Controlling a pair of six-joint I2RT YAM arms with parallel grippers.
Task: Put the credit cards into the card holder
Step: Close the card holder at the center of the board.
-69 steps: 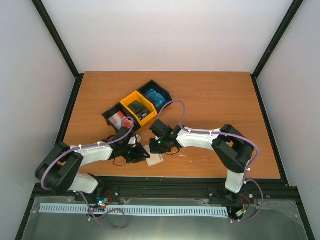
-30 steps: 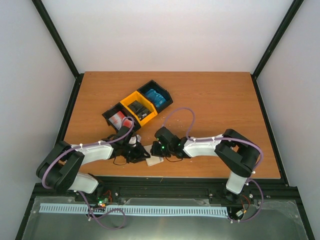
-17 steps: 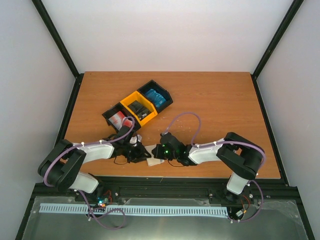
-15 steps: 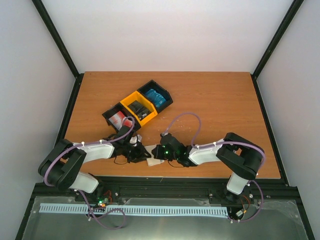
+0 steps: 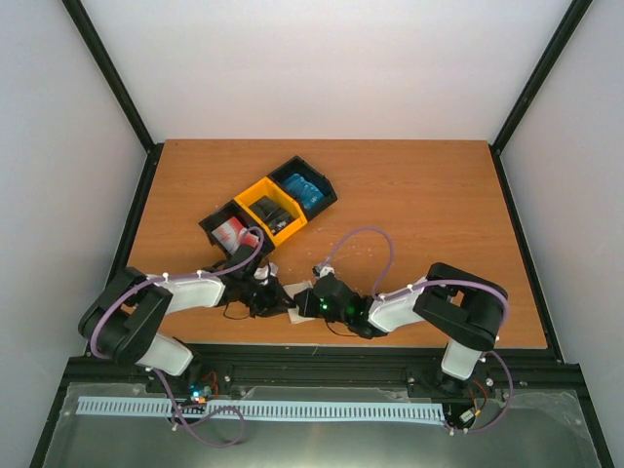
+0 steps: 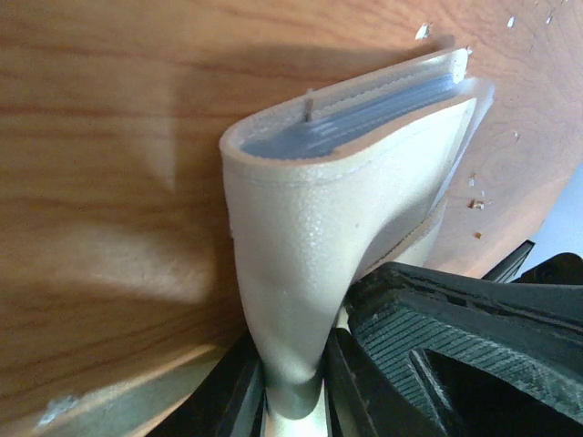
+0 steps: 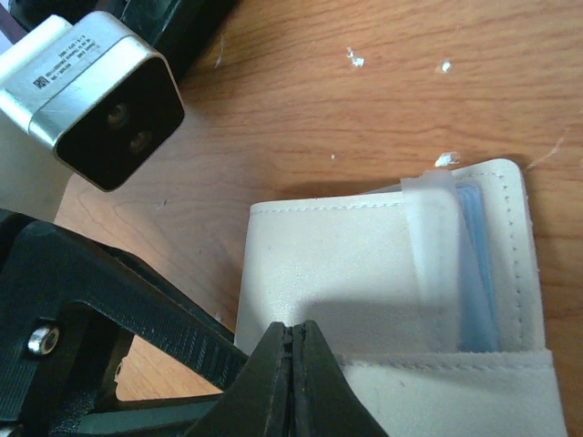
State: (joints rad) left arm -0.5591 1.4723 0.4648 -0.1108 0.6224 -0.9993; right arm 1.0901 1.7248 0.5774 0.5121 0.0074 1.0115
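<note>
The beige card holder [image 5: 300, 313] is near the table's front edge, between my two grippers. My left gripper [image 6: 293, 401] is shut on the holder [image 6: 337, 209] and pinches its folded spine, with the grey-blue pockets showing at its far edge. My right gripper [image 7: 291, 330] is shut, and its tips touch the holder's top flap [image 7: 346, 264]. I cannot tell if it pinches a layer. From above, the left gripper [image 5: 276, 304] and the right gripper [image 5: 310, 304] meet at the holder. The credit cards lie in the tray: red-and-white [image 5: 231, 232], black [image 5: 274, 213], blue [image 5: 302, 187].
The black-and-yellow three-compartment tray [image 5: 210, 222] stands aslant behind the grippers, left of centre. The left wrist camera housing [image 7: 91, 100] is close to my right fingers. The table's front edge runs just below the holder.
My right arm has turned its gripper beside the holder. My left gripper has kept hold of the holder and shifted it slightly.
</note>
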